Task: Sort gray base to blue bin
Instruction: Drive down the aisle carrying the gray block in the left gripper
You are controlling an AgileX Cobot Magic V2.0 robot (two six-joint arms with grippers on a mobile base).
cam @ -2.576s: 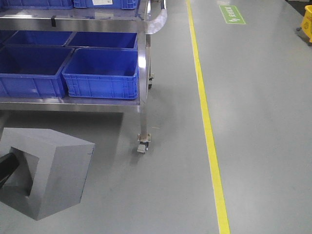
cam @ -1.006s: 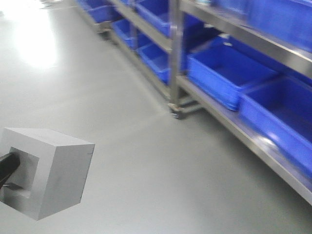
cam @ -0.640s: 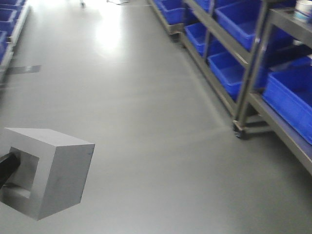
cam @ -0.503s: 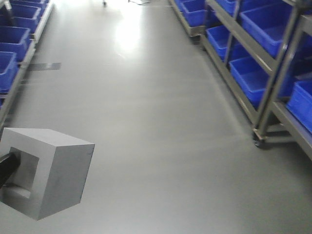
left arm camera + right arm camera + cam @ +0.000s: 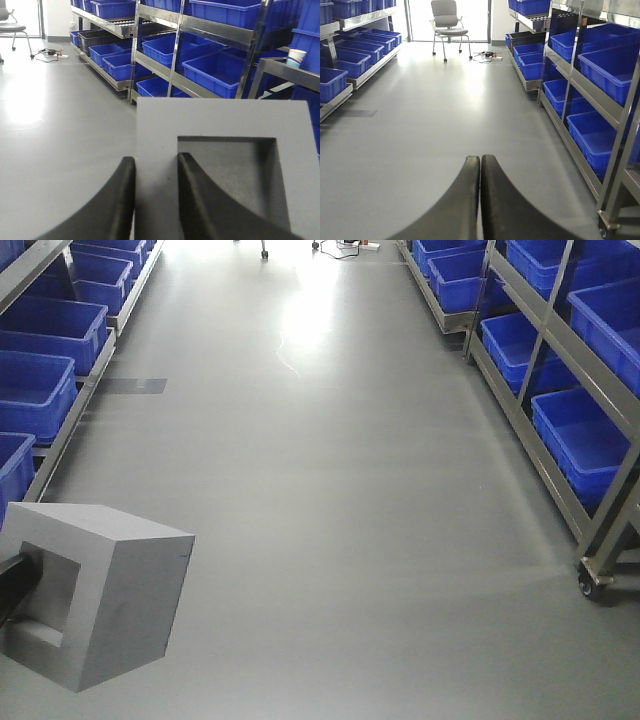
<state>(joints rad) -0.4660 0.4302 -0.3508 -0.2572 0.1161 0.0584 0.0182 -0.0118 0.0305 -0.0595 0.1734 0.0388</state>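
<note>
I'm in the carry step. The left gripper (image 5: 156,162) is clamped on the gray base (image 5: 225,122): 1 finger sits inside the square recess and the other outside it, pinching the recess wall between them. The block sits straight ahead of the fingers, recess facing the wrist, and looks clear of the floor. The right gripper (image 5: 480,159) has its fingers pressed together, holding nothing. The drop-off is not yet done: the blue bins (image 5: 585,435) stand on racks (image 5: 548,325) well apart from the load, on both sides. Next, I judge, I must roll up to 1 rack, bring the base above a bin's opening, then part the fingers.
</note>
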